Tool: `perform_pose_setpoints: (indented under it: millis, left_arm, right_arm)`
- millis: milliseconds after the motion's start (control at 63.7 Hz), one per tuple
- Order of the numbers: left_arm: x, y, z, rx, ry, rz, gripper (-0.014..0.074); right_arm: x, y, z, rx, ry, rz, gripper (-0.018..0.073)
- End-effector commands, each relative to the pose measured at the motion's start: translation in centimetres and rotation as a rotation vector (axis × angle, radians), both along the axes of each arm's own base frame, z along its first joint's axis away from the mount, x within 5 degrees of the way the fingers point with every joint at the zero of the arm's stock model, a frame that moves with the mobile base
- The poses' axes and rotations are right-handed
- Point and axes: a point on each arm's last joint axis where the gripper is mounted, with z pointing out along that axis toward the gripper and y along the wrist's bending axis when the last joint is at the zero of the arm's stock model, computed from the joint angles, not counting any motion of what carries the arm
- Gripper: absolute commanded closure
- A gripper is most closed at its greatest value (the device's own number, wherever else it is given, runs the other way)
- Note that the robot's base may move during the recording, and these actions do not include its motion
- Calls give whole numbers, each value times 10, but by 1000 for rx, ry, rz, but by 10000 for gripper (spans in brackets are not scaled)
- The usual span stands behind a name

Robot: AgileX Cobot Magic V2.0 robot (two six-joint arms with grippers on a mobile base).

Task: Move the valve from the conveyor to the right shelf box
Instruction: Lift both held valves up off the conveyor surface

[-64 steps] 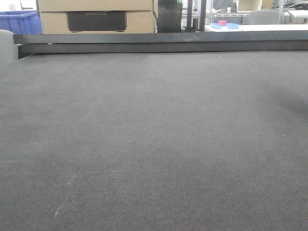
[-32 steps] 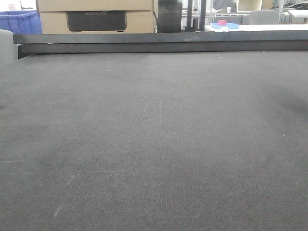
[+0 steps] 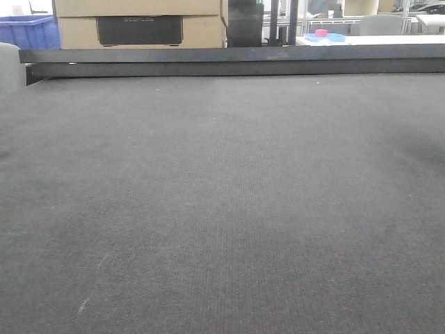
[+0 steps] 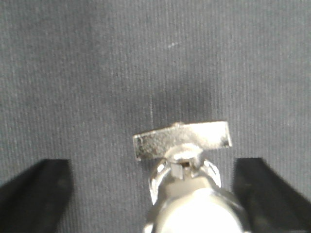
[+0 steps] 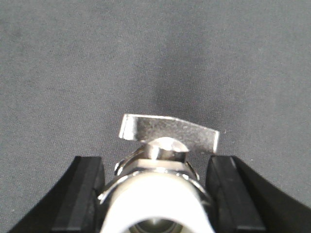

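The valve point(image 5: 160, 189) looks hard, heavy and slippery. Right fingers point(image 5: 82, 194) squeeze its round body. Left fingers point(image 4: 34, 191) stand wide apart.

Faint "ECOFLOW" on the black panel point(image 3: 139, 30) of the tan cardboard box point(image 3: 139, 8), far background.
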Motion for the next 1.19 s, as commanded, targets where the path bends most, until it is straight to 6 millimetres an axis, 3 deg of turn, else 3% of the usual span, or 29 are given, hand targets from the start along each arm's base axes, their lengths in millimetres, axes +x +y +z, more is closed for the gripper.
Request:
perform_pose_setpoints:
  millis: [0,141,345,612,926,1177]
  left_arm:
    - [-1,-1,4,-11,4,-2,287]
    - [-6,-2,9,-16,28,-4,706]
    - [-13,-7,27,-46,-1,1,708]
    - [-45,-30,99,-62,-193,-31,708]
    - [-110,-63,198,-39,-591,-63,708]
    - [-157,-68,240,-53,-780,-49,708]
  right_arm:
    - [0,-1,9,-2,-74,-7,713]
    - [0,-1,9,-2,-74,-7,713]
    - [0,-1,9,-1,-76,-7,713]
    - [-1,0,15,8,-90,-6,713]
    - [-3,2,74,37,-256,5,713]
    - [-10,5,100,63,-313,20,713]
